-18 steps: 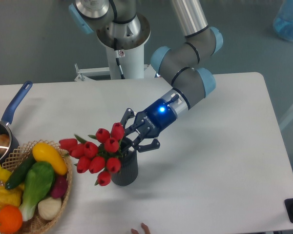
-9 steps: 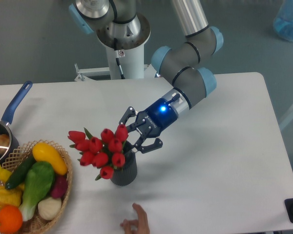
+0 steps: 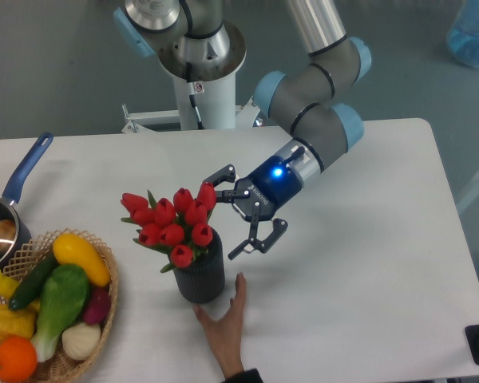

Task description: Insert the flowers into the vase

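The flowers (image 3: 172, 224), a bunch of red tulip buds with green leaves, stand in the mouth of the dark grey ribbed vase (image 3: 199, 274) near the table's front. My gripper (image 3: 233, 212) is just right of the bunch, open, its black fingers spread wide and holding nothing. One finger reaches toward the top buds, the other points down beside the vase. The stems are hidden inside the vase.
A person's hand (image 3: 223, 319) rests on the table against the vase's base from the front. A wicker basket (image 3: 104, 319) of vegetables sits at the front left, and a blue-handled saucepan (image 3: 16, 179) lies at the left edge.
The flowers have swung upright and settled in the vase. My gripper has opened wide and drawn back to the right. The hand has moved up to the vase.
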{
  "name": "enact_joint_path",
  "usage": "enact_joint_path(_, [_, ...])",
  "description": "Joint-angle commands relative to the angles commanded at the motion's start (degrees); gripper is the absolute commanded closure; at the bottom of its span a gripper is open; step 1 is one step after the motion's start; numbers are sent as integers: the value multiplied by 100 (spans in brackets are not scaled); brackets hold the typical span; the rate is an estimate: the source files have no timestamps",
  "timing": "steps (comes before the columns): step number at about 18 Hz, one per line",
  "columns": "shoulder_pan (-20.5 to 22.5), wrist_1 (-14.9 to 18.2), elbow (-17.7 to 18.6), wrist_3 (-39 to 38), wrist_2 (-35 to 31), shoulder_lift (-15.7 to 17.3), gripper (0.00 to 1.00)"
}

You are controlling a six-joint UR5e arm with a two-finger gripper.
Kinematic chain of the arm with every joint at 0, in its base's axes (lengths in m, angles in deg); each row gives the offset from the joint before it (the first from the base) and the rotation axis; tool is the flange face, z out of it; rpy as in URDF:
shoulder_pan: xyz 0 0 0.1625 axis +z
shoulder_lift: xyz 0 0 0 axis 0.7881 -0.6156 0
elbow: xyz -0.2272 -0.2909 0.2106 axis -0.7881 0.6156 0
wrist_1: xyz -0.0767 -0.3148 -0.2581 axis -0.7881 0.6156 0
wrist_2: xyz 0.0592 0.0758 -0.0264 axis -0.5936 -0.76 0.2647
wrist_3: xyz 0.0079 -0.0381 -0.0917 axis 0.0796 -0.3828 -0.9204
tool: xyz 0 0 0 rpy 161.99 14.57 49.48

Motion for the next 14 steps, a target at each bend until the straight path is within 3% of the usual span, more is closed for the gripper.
enact_joint_path(7, [194, 18, -185, -61, -631, 448, 0])
enact_joint_path(11, [622, 18, -228, -35, -1089, 703, 0])
enact_joint_path(14, [1098, 52, -701, -340, -1729, 967, 0])
